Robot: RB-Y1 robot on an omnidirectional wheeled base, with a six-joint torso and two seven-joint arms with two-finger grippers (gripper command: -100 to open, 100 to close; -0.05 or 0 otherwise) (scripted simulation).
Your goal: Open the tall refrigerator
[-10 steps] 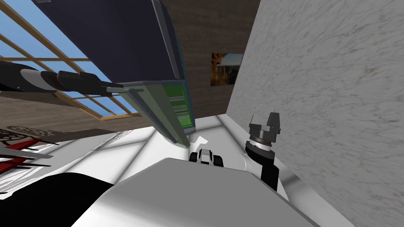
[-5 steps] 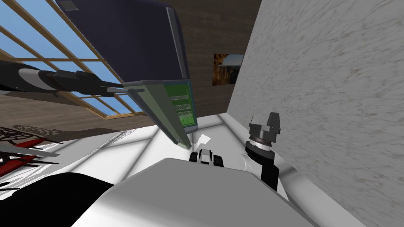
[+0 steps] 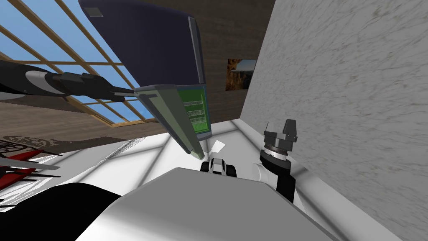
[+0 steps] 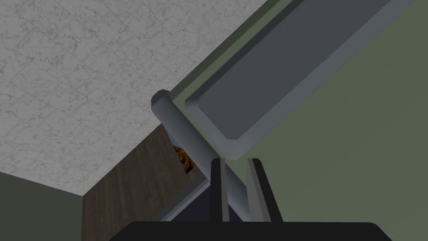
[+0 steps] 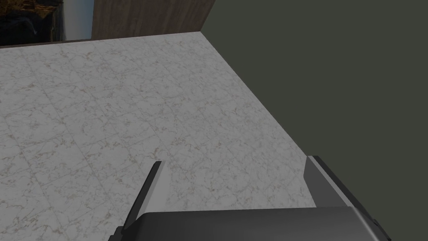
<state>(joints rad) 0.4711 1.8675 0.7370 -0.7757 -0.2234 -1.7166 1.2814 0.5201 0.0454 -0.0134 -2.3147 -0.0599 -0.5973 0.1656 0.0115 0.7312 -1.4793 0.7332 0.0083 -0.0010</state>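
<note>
The tall refrigerator [image 3: 146,46] is a dark navy box with its grey-green door [image 3: 171,117] swung open, showing green shelves [image 3: 194,111] inside. My left arm reaches in from the left, and its gripper [image 3: 138,94] is at the door's edge. In the left wrist view the gripper [image 4: 235,161] is shut on the grey round handle bar [image 4: 179,125], which runs between the two fingers along the door's edge. My right gripper [image 3: 281,125] is held low beside the marbled wall, away from the refrigerator; its fingers [image 5: 146,196] stand wide apart, open with nothing between them.
A white marbled wall [image 3: 342,83] rises close on the right. A large window with wooden bars [image 3: 50,37] lies behind the left arm. A picture [image 3: 240,74] hangs on the brown wooden wall. A red and dark thing [image 3: 16,161] lies at the far left on the pale floor [image 3: 138,155].
The whole head view has shifted, so the refrigerator and its door now lie further right. My left gripper has stayed at the door's handle. The right arm has not moved.
</note>
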